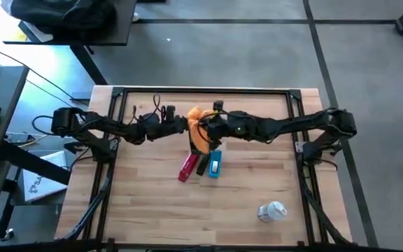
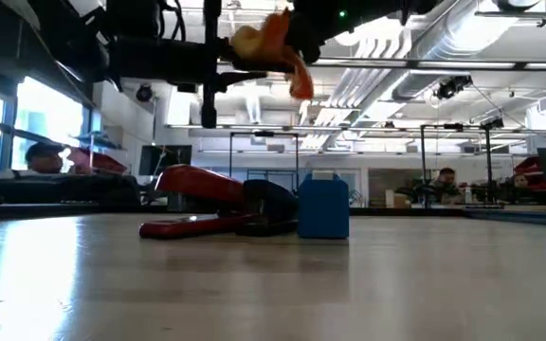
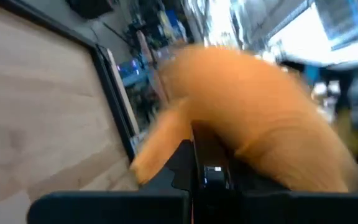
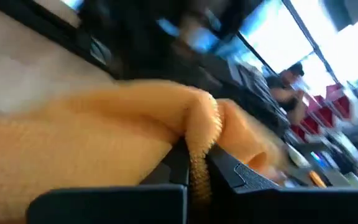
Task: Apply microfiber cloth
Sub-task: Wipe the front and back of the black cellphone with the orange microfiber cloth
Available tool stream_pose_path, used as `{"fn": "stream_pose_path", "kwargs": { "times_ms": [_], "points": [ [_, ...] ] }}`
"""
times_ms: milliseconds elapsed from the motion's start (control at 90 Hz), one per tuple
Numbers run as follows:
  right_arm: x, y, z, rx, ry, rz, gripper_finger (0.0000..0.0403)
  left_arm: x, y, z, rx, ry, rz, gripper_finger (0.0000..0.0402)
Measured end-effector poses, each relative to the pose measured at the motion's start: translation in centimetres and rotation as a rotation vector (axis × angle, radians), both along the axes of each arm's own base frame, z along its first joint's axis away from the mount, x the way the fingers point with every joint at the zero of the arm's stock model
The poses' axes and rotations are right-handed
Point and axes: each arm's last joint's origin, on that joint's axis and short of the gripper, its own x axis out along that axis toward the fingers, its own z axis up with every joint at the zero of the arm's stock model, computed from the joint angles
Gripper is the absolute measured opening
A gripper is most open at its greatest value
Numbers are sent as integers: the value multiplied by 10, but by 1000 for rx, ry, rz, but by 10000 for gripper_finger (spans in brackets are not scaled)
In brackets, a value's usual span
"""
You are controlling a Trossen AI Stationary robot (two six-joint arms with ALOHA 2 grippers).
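Right pincer gripping microfiber cloth (image 1: 199, 126) above red bar (image 1: 188, 166), blue block (image 1: 215, 166)

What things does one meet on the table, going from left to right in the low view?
Red stapler → black object → blue box. The microfiber cloth hangs above them, gripped by the right gripper.

A grey floor (image 1: 257, 56) crossed by dark lines fills the top of the high view; a dark desk (image 1: 75, 21) sits at upper left; in the low view, bright windows (image 2: 41, 114) glow at left; ceiling ducts (image 2: 463, 47) run at upper right.
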Motion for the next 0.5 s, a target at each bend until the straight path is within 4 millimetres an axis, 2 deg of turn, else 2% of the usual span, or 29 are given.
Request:
{"fn": "stream_pose_path", "kwargs": {
  "times_ms": [111,300,500],
  "points": [
    [4,4,-4,40,-21,93,0,0,3,1,-6,-4,28,8],
    [-2,-14,5,14,-19,-6,0,-2,3,3,2,-33,9,8],
    [-21,-30,24,-6,11,-89,0,-14,-2,-2,-6,-75,-32,8]
  ]
}}
